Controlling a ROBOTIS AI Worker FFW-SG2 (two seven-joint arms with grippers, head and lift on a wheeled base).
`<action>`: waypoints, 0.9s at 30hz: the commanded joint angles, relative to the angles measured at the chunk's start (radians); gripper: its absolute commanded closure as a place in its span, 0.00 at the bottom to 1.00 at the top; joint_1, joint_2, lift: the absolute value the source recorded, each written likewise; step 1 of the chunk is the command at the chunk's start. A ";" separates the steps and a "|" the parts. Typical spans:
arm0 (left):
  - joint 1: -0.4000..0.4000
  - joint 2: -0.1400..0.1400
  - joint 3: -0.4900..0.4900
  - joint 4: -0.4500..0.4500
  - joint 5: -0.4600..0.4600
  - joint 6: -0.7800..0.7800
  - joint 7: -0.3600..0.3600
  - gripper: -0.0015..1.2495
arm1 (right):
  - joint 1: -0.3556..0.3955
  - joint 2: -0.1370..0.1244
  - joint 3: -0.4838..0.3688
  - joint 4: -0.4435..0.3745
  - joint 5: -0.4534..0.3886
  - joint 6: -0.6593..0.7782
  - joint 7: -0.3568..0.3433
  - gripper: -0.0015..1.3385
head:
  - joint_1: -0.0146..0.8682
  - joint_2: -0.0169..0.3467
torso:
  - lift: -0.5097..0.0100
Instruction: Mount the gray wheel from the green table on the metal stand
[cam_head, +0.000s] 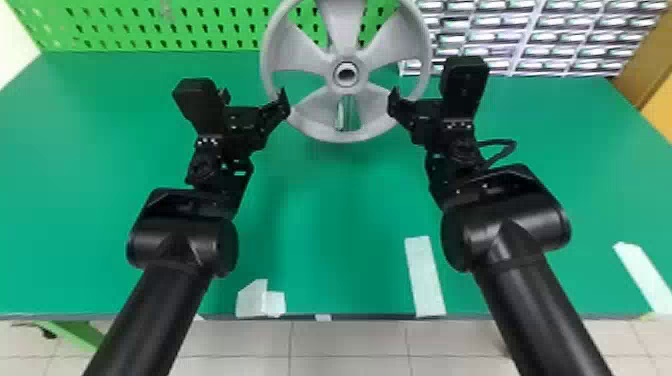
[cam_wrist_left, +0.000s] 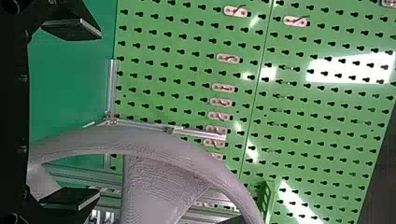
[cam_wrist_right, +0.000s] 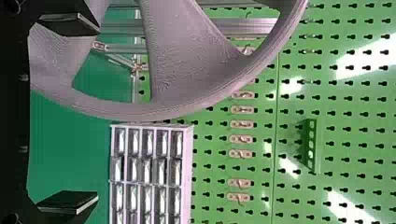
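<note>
The gray wheel (cam_head: 345, 134) stands upright, its face toward me, with part of the metal stand (cam_head: 341, 116) visible behind its lower opening. How hub and stand meet is hidden. My left gripper (cam_head: 253, 96) is beside the wheel's left rim and my right gripper (cam_head: 425, 112) beside its right rim. In the left wrist view, the left gripper (cam_wrist_left: 98, 114) has widely parted fingers, the rim (cam_wrist_left: 140, 140) passing between them without being clamped. The right wrist view likewise has the right gripper (cam_wrist_right: 96, 113) open around the rim (cam_wrist_right: 135, 111), with stand bars (cam_wrist_right: 233, 27) behind.
The green table (cam_head: 330, 225) carries pale tape strips (cam_head: 424, 277) toward its front edge. Behind rises a green pegboard (cam_head: 150, 25), and a rack of small drawers (cam_head: 540, 37) stands at the back right. A cable loop (cam_head: 500, 145) sticks out beside my right wrist.
</note>
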 joint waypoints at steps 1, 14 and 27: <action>0.031 0.002 0.014 -0.039 -0.011 0.009 -0.001 0.08 | 0.020 -0.006 0.002 -0.010 -0.001 -0.018 0.000 0.05 | 1.00 0.19 | 0.79; 0.130 0.016 0.071 -0.164 -0.050 0.052 -0.003 0.09 | 0.072 -0.020 0.000 -0.025 -0.003 -0.102 0.035 0.05 | 1.00 0.19 | 0.79; 0.187 0.035 0.121 -0.239 -0.083 0.075 -0.010 0.09 | 0.104 -0.021 -0.035 -0.025 0.014 -0.161 0.097 0.06 | 1.00 0.19 | 0.79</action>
